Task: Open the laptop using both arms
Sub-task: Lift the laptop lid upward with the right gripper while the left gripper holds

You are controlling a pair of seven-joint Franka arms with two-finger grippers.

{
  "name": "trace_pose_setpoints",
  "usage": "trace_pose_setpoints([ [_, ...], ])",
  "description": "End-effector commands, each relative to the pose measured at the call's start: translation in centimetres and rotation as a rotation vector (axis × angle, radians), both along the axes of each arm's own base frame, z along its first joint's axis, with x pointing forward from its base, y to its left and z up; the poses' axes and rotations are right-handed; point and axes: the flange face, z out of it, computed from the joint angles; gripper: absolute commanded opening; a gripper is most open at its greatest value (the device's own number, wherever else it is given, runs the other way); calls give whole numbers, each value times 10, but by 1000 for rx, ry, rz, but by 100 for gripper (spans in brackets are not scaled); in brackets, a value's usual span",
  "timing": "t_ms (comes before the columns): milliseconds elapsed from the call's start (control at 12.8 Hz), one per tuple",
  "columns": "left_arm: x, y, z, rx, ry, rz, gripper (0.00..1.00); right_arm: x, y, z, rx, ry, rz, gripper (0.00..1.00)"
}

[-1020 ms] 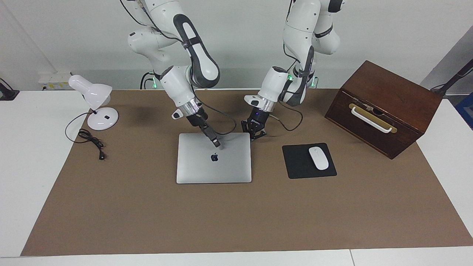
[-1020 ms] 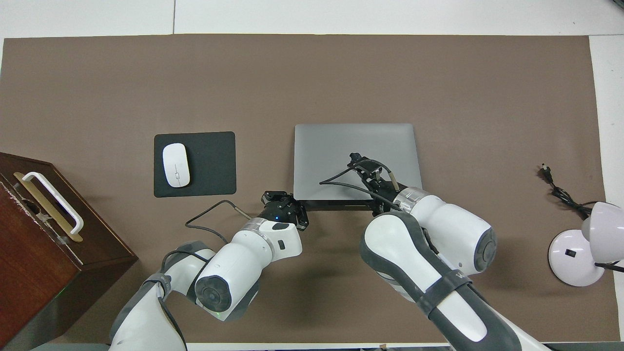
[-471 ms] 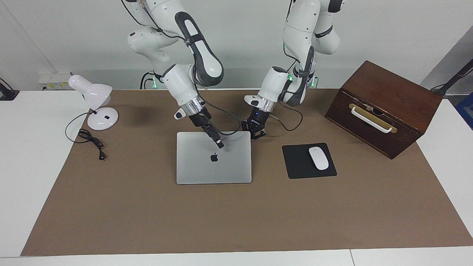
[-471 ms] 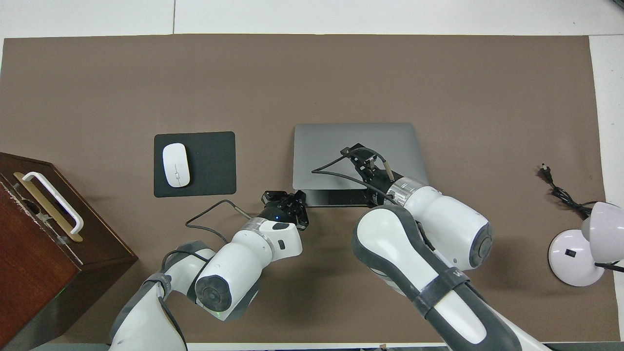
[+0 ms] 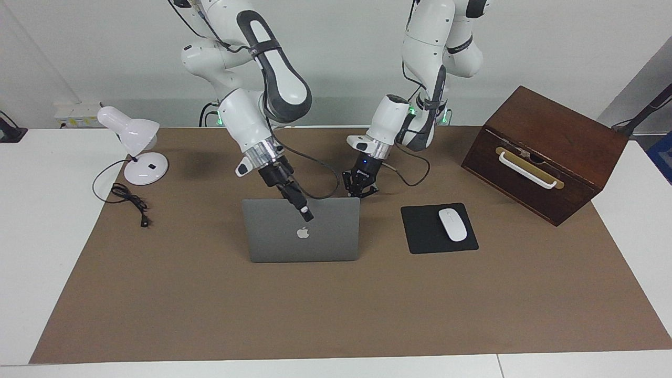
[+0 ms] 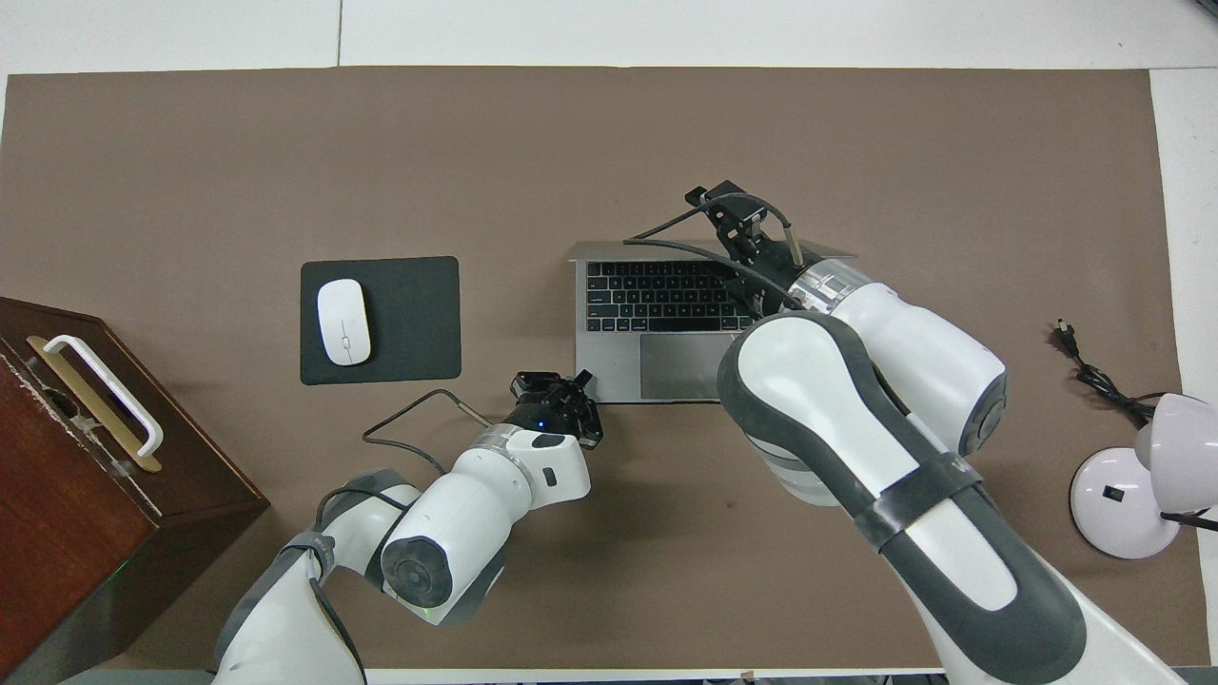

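Note:
The silver-grey laptop [image 5: 325, 236] stands open in the middle of the brown mat, its lid nearly upright with the apple logo on the outer face. In the overhead view its dark keyboard [image 6: 647, 295] and grey trackpad [image 6: 676, 366] show. My right gripper [image 5: 303, 211] is open at the lid's top edge; it also shows in the overhead view [image 6: 728, 205]. My left gripper [image 5: 359, 190] is open and low at the base's corner nearest the robots, toward the left arm's end, seen from above too [image 6: 561, 385].
A black mouse pad [image 5: 420, 231] with a white mouse [image 5: 452, 224] lies beside the laptop toward the left arm's end. A brown wooden box [image 5: 551, 136] with a white handle stands at that end. A white desk lamp [image 5: 131, 131] and its cable [image 5: 128, 199] are at the right arm's end.
My right gripper has lifted the lid from almost flat to nearly upright, swinging away from the robots, so the keyboard now shows. The left gripper has stayed at the base's corner.

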Motion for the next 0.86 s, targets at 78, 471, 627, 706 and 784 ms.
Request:
trace_pose_setpoints([
  [78, 2, -5, -12, 11, -6, -10, 0, 26, -12, -13, -31, -22, 6, 100],
  [471, 3, -5, -12, 10, -7, -10, 0, 51, -18, 4, -28, -80, 0, 100],
  [627, 3, -5, -14, 12, -5, -9, 0, 57, -20, 9, -44, -97, 13, 100],
  [706, 3, -5, -14, 13, -5, -10, 0, 60, -25, 10, -44, -100, 6, 100],
  [784, 3, -5, -14, 13, -5, -10, 0, 60, -24, 10, -43, -99, 12, 100],
])
